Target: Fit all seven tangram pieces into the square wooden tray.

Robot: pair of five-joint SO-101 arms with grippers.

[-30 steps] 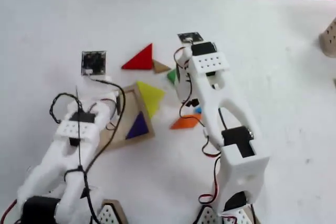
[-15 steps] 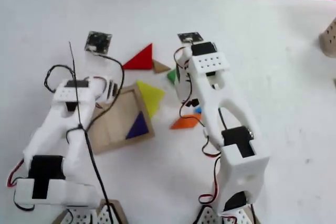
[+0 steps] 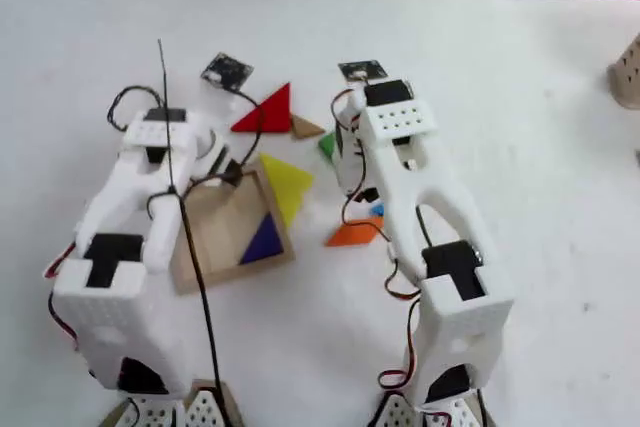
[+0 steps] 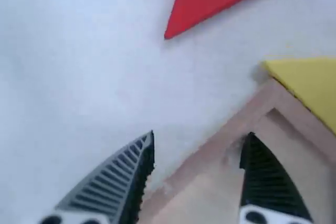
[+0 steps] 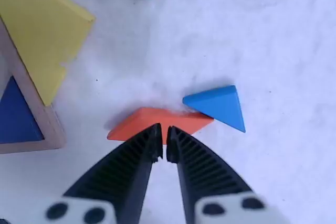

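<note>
From the high view we look steeply down over the table (image 3: 540,127) from behind both arms. On the left wrist we sit very near the surface, facing past the left gripper (image 4: 200,137) to a corner of the tray (image 4: 226,142). On the right wrist we look down past the right gripper (image 5: 163,129), a little farther off. All three views share the yellow piece (image 4: 310,82) and the tray.

2 arms, left arm (image 3: 130,197) and right arm (image 3: 420,187): white blocky plastic shells; black servo motors (image 3: 452,265) set in the joints; rows of small holes on the wrist plates; thin black and red cables (image 3: 196,282) alongside. Left gripper (image 4: 199,145) and right gripper (image 5: 163,137): dark, tapered, ribbed fingers on white bases with dark screw holes.
</note>
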